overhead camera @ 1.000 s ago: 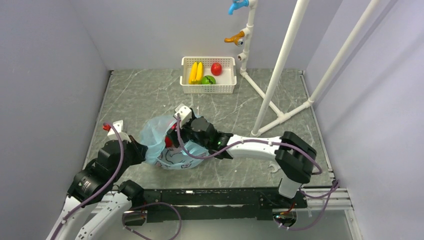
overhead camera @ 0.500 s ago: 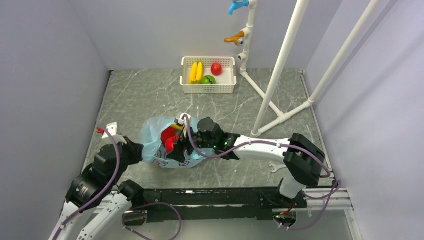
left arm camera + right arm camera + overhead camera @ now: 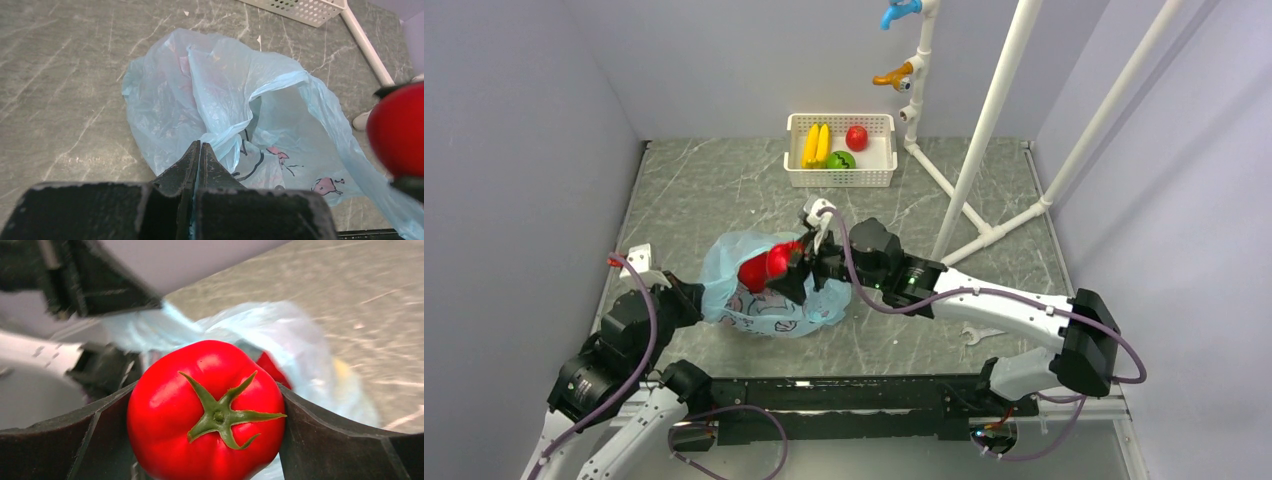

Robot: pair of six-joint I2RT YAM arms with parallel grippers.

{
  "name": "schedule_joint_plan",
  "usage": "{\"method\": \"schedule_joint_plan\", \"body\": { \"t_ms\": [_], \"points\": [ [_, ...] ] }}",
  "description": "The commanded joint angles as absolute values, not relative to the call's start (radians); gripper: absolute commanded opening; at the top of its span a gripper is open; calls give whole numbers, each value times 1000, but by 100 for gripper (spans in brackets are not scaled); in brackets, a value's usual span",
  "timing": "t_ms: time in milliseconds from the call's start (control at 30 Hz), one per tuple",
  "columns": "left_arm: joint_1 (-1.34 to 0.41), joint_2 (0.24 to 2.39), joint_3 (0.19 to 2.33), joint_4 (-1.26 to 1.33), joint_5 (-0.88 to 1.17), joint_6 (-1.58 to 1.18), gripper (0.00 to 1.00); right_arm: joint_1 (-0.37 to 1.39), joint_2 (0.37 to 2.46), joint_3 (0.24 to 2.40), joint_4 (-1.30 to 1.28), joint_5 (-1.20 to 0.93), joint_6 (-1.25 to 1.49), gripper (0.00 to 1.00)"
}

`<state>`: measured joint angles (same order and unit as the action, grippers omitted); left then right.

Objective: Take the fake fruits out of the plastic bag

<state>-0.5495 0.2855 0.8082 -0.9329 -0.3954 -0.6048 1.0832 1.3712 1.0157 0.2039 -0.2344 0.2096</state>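
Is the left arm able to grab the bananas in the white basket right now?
Probably not: the left gripper is shut on the plastic bag, and the bananas lie far off in the basket.

No lettering can be read on the plastic bag (image 3: 210,85).

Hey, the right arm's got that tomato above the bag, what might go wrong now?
The tomato is glossy and round, held only at its sides by the right end effector; it may slip and drop into the plastic bag. The left end effector pinches just a thin fold of the bag, which might pull free.
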Motion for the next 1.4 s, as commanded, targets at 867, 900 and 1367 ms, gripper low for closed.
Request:
{"method": "schedule_joint_plan", "body": {
  "t_ms": [867,900,1367],
  "points": [
    [-552,223,756,-784,-268,-504,0,651,2315,2065,-55,607,-135,12],
    [-551,226,756,-785,-266,-503,0,640,2342,2099,-72,611,-134,13],
    [-552,236,752,-778,-271,-508,0,501,2518,2318,-159,565,-84,66]
  ]
}}
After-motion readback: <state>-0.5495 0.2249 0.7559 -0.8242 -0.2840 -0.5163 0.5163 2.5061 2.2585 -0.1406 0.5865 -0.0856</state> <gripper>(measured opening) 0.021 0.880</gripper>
